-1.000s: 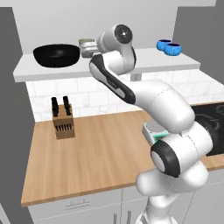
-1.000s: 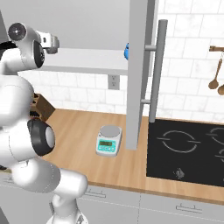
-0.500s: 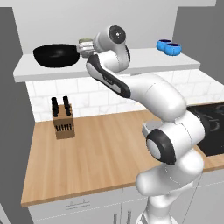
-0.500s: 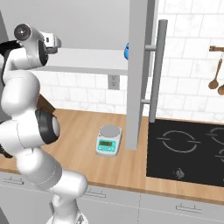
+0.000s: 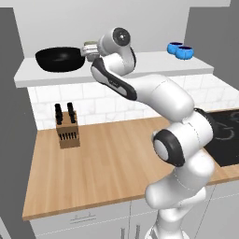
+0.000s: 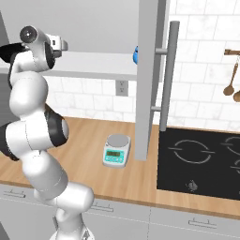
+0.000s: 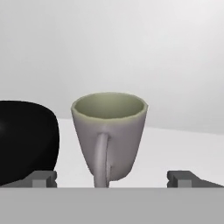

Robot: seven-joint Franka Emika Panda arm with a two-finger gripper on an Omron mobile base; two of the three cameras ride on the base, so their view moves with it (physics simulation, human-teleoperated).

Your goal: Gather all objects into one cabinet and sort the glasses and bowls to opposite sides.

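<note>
Up at the cabinet (image 5: 140, 70), the arm has its hand (image 7: 113, 178) level with the white floor board, fingers (image 7: 41, 178) spread wide and holding nothing. Right between the two tips, in the hand view, stands the cup (image 7: 109, 135): upright, grey-beige, tapering toward its foot, with its handle turned toward the camera. The inside we can see looks empty and greenish. Neither tip touches it; there is a clear gap on both sides.

Just beside the cup sits the black bowl (image 7: 26, 142), wide and glossy. From the left base view that bowl (image 5: 60, 58) rests toward the left end of the cabinet floor, with the cup (image 5: 90, 48) peeking out between it and the robot's wrist. What is in the bowl cannot be told from here.

Far along the same board, near the right end, the two blue bowls (image 5: 180, 50) sit side by side, touching or nearly so, well apart from the cup and black bowl.

Below, on the wooden surface (image 5: 107, 163), a knife block (image 5: 66, 128) stands by the tiled wall, and a kitchen scale (image 6: 116, 150) rests beside the stove.
</note>
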